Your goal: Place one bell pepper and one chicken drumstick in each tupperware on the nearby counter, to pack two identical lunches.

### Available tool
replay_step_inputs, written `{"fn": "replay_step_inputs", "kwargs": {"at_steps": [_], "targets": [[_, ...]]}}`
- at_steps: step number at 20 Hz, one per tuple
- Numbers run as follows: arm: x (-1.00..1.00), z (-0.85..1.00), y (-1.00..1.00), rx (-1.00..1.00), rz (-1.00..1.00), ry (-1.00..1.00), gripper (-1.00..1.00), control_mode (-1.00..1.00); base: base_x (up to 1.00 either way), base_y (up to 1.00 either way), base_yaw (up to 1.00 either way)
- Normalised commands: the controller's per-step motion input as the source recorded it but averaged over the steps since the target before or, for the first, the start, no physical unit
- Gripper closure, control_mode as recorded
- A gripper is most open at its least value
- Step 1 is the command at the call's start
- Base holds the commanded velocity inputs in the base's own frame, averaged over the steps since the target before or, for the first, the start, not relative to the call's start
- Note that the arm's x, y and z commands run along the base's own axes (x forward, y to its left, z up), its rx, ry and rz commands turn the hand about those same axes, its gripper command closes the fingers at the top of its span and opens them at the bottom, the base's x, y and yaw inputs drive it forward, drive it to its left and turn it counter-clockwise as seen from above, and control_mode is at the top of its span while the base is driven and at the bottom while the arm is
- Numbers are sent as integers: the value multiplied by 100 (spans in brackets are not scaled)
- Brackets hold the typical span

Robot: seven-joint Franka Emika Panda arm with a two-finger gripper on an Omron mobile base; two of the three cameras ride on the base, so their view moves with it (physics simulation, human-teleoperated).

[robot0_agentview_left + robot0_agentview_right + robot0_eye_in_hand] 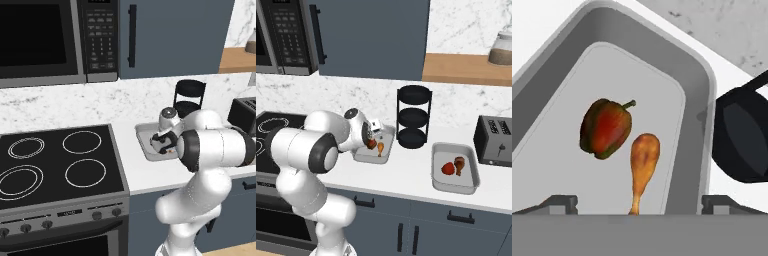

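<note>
**Both trays loaded; gripper standing open above the left one**

The counter (406,175) runs from the stove (55,165) to the toaster (495,141), with bare white worktop along its front edge. That is the best room for pulling the arm back.

The rack (413,117) stands between the two trays, at about 2 o'clock from the left one and just beside its far corner (the tightest spot on the worktop). Any lift should go straight up before swinging right.

The right tray (453,186) holds a pepper (448,168) and a drumstick (459,164) side by side. The left tray (697,135) holds a second pepper (605,127) with a second drumstick (644,160) at its 4 o'clock, close together and possibly touching.

The gripper (640,202) hangs above the left tray, fingers spread wide with nothing between them.

Handling, as judged: the trays look light and stiff, and liable to slide if nudged at the rim. The peppers are firm and smooth, best gripped across the body. The drumsticks are best taken at the thick end.

By appearance the packing is complete.
</note>
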Motion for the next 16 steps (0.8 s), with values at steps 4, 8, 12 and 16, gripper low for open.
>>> {"fn": "replay_step_inputs", "kwargs": {"at_steps": [4, 8, 12, 16], "targets": [[-82, 41, 28, -8, 0, -37, -100, -100, 0, 0, 0], [-65, 87, 60, -13, 0, -25, -100, -100, 0, 0, 0], [-62, 100, 86, -23, 0, -20, -100, -100, 0, 0, 0], [-58, 97, 84, -25, 0, -19, -100, -100, 0, 0, 0]]}}
